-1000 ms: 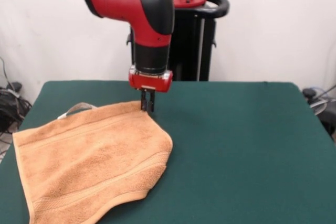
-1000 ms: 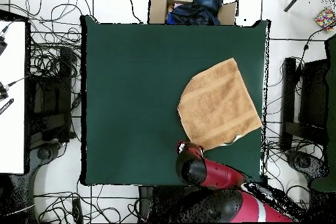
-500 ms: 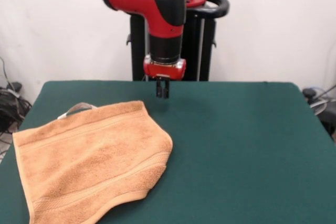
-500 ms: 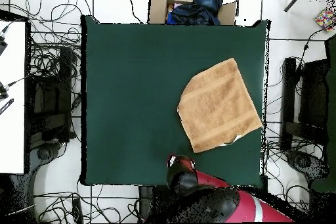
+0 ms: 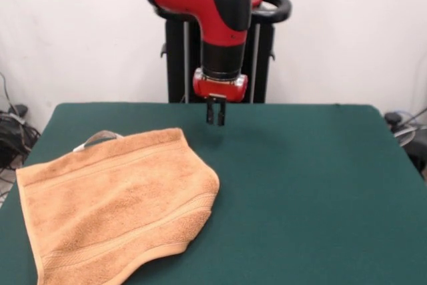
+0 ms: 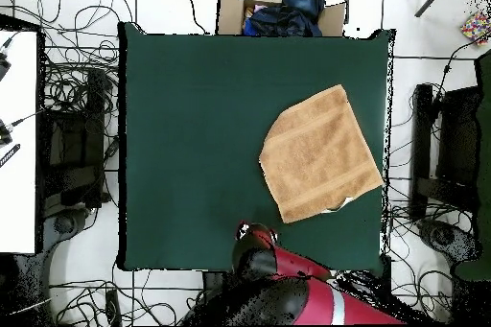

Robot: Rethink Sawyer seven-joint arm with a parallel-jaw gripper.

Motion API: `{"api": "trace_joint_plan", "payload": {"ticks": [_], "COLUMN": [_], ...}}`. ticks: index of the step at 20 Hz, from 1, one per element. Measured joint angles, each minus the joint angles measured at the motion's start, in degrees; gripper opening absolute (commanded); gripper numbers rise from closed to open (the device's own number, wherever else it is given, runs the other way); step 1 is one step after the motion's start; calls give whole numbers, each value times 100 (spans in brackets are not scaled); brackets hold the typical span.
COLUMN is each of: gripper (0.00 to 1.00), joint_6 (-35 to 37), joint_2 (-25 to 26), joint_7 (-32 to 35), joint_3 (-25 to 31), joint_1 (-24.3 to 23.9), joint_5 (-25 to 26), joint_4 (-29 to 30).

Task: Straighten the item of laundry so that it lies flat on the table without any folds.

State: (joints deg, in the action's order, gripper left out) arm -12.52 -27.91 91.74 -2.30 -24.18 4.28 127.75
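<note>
1. Front view showed the orange-tan towel (image 5: 113, 201) lying at about 8 o'clock on the dark green table (image 5: 313, 191), running off the frame's lower edge; the overhead view placed it toward 3 o'clock on the table (image 6: 192, 131), close to that side's edge.

2. The robot's hand (image 5: 215, 122) hung empty above the cloth-covered table near 12 o'clock in the front view, well apart from the towel; its two dark tips appeared pressed close together, gripping nothing.

3. One corner of the towel (image 6: 319, 154) looked rounded rather than square, at about 3 o'clock on the fabric in the front view, suggesting that corner was tucked under and the job not finished.

4. The terry cloth looked soft, limp and light; it would likely drape and drag rather than slide stiffly, and the felt-like table could hold it back.

5. The best hold appeared to be a pinch on the hemmed edge at the rounded corner, drawing it outward.

6. A pale strip (image 5: 97, 139) peeked out at the towel's 11 o'clock edge in the front view, possibly a tag or underside; no writing or brand could be read anywhere.
</note>
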Motion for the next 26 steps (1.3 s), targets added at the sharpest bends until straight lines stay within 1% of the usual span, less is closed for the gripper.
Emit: {"api": "trace_joint_plan", "payload": {"ticks": [3,5,9,11,14,16,20,26], "gripper": [100,100,100,100,100,100,100,100], "joint_6": [5,144,642,1110,1359,1329,1013,157], "joint_2": [-57,-268,-627,-899,-1042,-1005,-750,-175], "joint_7": [0,0,0,0,0,0,0,0], "joint_3": [-17,-70,-167,-263,-283,-283,-282,-282], "joint_1": [11,70,234,378,410,354,156,-127], "joint_5": [-45,-227,-460,-571,-588,-586,-584,-579], "joint_4": [-7,-8,-36,-93,-178,-265,-457,-734]}}
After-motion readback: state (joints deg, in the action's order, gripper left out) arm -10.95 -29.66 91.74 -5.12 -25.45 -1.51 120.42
